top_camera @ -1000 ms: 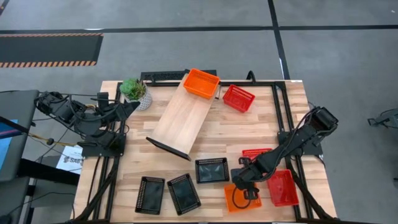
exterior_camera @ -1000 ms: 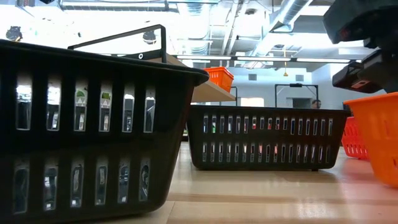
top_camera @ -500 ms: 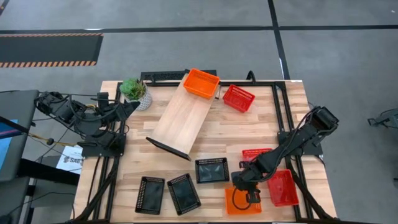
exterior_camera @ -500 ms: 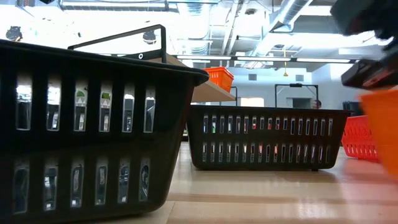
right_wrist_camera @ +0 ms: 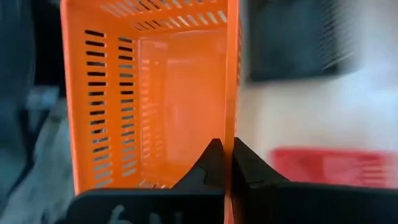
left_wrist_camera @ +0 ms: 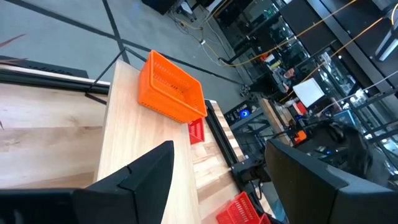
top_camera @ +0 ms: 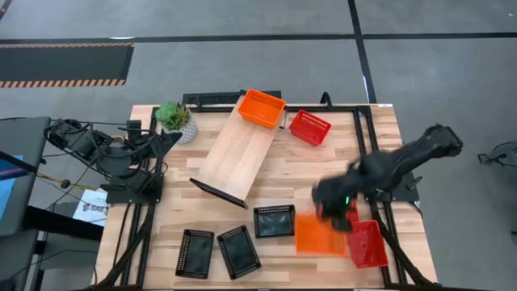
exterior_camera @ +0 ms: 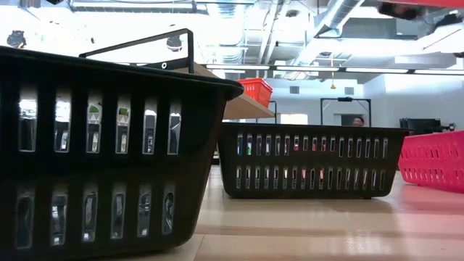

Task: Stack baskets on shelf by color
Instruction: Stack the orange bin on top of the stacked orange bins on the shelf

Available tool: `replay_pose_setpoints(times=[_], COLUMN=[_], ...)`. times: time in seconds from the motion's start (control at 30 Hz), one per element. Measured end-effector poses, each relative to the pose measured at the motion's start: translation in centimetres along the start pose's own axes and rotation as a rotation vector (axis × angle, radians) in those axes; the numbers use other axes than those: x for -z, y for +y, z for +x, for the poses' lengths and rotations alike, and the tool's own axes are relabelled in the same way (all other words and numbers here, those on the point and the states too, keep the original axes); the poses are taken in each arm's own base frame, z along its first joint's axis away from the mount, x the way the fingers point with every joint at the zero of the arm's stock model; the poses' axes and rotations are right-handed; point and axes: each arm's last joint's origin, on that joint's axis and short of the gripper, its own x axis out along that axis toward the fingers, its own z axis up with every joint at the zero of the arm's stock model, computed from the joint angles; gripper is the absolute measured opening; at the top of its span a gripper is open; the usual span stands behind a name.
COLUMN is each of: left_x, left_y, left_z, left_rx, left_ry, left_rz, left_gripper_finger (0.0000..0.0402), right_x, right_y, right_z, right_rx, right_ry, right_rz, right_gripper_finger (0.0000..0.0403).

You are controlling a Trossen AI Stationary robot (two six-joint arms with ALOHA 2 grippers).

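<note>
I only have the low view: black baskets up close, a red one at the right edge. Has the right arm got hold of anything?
Observer: Yes. The right gripper is shut on the wall of an orange basket, lifted above the table.
Operator: Anything on the shelf yet?
Observer: One orange basket sits at the far end of the shelf.
Operator: And the left arm?
Observer: The left gripper waits at the table's left edge, fingers open, holding nothing.
</note>
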Motion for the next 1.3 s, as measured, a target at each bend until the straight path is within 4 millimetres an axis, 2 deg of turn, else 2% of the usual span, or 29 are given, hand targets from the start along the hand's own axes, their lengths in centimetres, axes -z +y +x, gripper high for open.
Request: replay_pose_setpoints(times=[0.17,0.3,0.43,0.63,0.77,0.87,1.1,1.3], left_x=[0.0,0.0,0.0,0.0,0.0,0.0,0.0,0.0], left_y=[0.0,0.0,0.0,0.0,0.0,0.0,0.0,0.0], left_z=[0.0,0.0,0.0,0.0,0.0,0.0,0.0,0.0], left_rx=[0.000,0.000,0.001,0.000,0.000,0.000,0.000,0.000], left_ry=[0.000,0.000,0.000,0.000,-0.001,-0.001,-0.001,-0.001], left_rz=[0.000,-0.001,-0.001,-0.001,0.007,0.008,0.011,0.011], left_gripper_finger=[0.0242,0.0242,0.0242,0.0242,0.0242,0.0242,0.0242,0.0242], right_x=[-2.4,-4.4,-6.9,-10.6,-12.8,-14.2,-17.0,-17.5], right_y=[-2.9,-5.7,-9.1,-14.8,-18.7,-21.1,-25.7,-28.9], right_z=[-7.8,-12.4,-15.5,-19.3,-20.5,-20.7,-18.8,-16.7], right_rx=[0.113,0.238,0.363,0.416,0.433,0.447,0.435,0.425], right_ry=[-0.292,-0.416,-0.442,-0.489,-0.514,-0.522,-0.484,-0.417], right_rz=[0.039,0.047,0.070,0.083,0.091,0.092,0.095,0.126], right_gripper_finger=[0.0005,0.0007,0.0011,0.0012,0.0014,0.0013,0.0018,0.0017])
